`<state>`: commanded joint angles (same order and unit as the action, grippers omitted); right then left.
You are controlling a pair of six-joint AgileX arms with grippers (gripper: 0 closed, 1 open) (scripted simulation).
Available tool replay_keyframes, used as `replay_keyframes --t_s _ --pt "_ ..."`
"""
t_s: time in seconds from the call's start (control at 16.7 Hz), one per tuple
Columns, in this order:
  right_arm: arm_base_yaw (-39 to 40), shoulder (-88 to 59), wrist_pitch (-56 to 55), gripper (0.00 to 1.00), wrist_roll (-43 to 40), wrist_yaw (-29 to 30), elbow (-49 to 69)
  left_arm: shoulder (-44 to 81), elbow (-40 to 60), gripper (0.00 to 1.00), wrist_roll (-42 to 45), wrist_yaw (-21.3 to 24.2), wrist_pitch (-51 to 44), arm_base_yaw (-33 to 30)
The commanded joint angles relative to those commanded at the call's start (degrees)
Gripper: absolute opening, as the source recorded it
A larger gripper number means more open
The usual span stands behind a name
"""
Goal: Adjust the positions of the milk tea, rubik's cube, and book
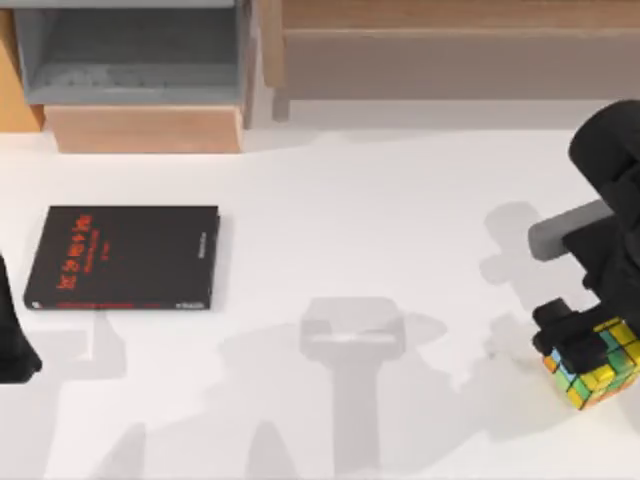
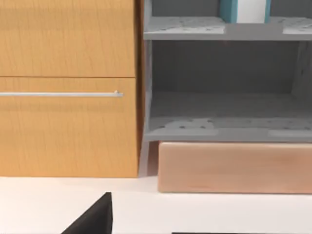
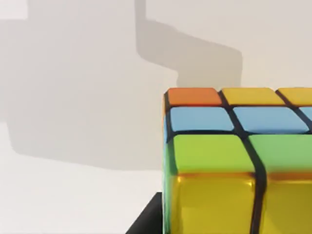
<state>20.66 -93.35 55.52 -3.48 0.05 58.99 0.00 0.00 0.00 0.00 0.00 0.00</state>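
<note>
White tabletop, backed at about 10 to 11 o'clock by a grey open shelf unit on a pale wooden plinth, with a wooden cabinet beside it in the left wrist view.

The book lies flat at about 9 o'clock, black cover up, red lettering visible, well apart from everything else. The rubik's cube sits at about 4 o'clock near the table's right edge, tilted relative to the table sides. The right gripper is set over the cube's far-left corner; dark finger parts overlap the cube, but whether the fingers are clamped on it or merely apart around it cannot be told. The left arm is parked at the table's left edge; its finger state cannot be told either.

Risks, as judged: the cube is met at a corner rather than across flat faces, so a closing grip could twist it or squeeze it out sideways. It also lies close to the right edge, so a nudge outward could send it off the table.

Hidden or unclear: the cube is cut off in the right wrist view. A white, teal-edged object on the upper shelf is cropped and cannot be identified. The milk tea cannot be placed.
</note>
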Motion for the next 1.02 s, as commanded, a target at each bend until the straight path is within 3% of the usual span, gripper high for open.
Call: replay_keyframes --t_s 0.48,1.02 --pt "-1.9 0.7 -6.3 0.00 0.5 0.5 2.6 0.0 0.0 1.00 0.0 0.0 0.0 0.0" --pt "-11.7 5.7 -44.5 0.00 3.0 3.1 14.0 0.0 0.0 1.00 0.0 0.0 0.0 0.0"
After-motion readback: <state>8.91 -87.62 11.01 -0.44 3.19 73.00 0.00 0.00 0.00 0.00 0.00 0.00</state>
